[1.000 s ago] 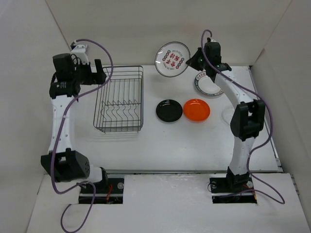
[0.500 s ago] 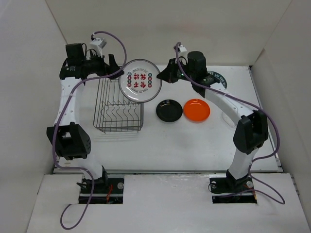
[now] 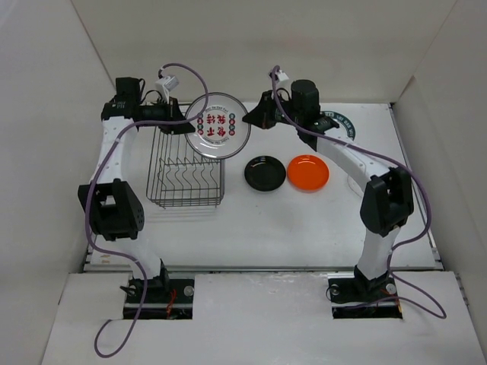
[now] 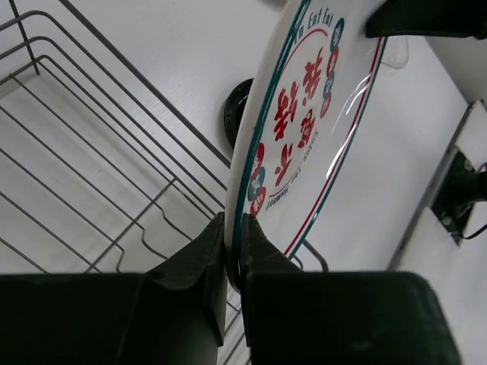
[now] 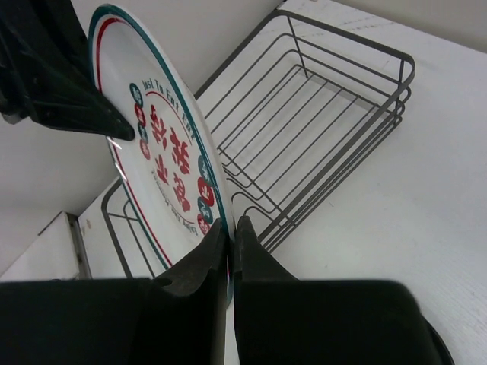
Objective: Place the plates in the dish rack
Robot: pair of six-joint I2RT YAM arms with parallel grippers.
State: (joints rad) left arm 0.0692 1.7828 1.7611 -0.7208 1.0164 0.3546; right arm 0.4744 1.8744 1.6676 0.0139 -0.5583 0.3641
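The white plate with red marks point(image 3: 218, 125) hangs tilted above the right side of the dish rack point(image 3: 186, 163), a dark wire basket. My left gripper point(image 3: 190, 123) is shut on its left rim and my right gripper point(image 3: 245, 120) is shut on its right rim. In the left wrist view the jaws point(image 4: 233, 236) pinch the plate's edge point(image 4: 304, 129) over the rack wires point(image 4: 91, 175). In the right wrist view the jaws point(image 5: 229, 228) clamp the opposite edge of the plate point(image 5: 163, 160), with the rack point(image 5: 319, 129) behind. A black plate point(image 3: 265, 172) and an orange plate point(image 3: 308, 172) lie on the table.
A plate with a dark patterned rim point(image 3: 341, 124) lies at the back right, partly hidden by the right arm. White walls close in the table on the left, back and right. The rack's divider prongs point(image 3: 190, 173) stand in its near half.
The right arm carried the plate from the back wall leftward to over the rack. The left gripper came in from the left and closed on the plate's rim.
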